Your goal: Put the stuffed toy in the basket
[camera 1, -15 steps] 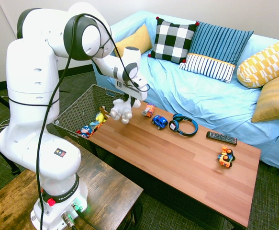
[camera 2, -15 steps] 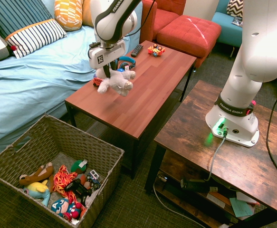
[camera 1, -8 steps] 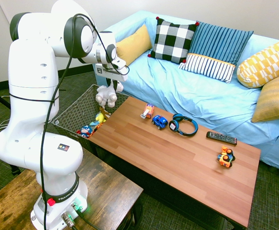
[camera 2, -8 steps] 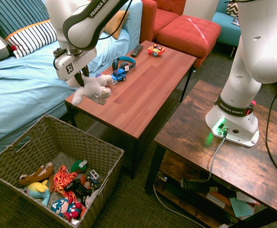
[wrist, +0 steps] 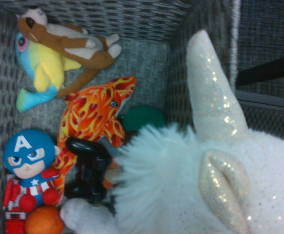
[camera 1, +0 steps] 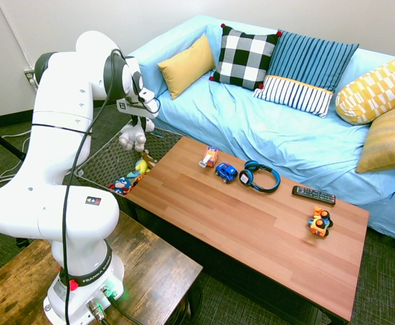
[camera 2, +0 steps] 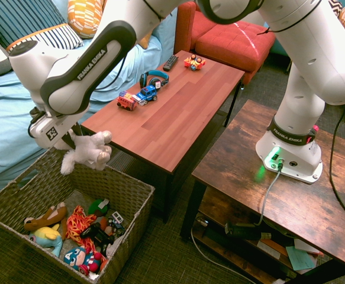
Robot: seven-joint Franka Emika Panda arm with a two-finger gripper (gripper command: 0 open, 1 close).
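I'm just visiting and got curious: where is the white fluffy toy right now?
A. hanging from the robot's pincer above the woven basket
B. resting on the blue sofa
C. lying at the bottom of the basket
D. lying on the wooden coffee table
A: the stuffed toy dangles from the pincer, shut on it, over the basket, clear of the toys lying inside.

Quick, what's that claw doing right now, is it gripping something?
Gripper: shut on the stuffed toy, which hangs over the basket.

Stuffed toy (camera 2: 89, 152) now off the table, above the basket (camera 2: 134, 195).
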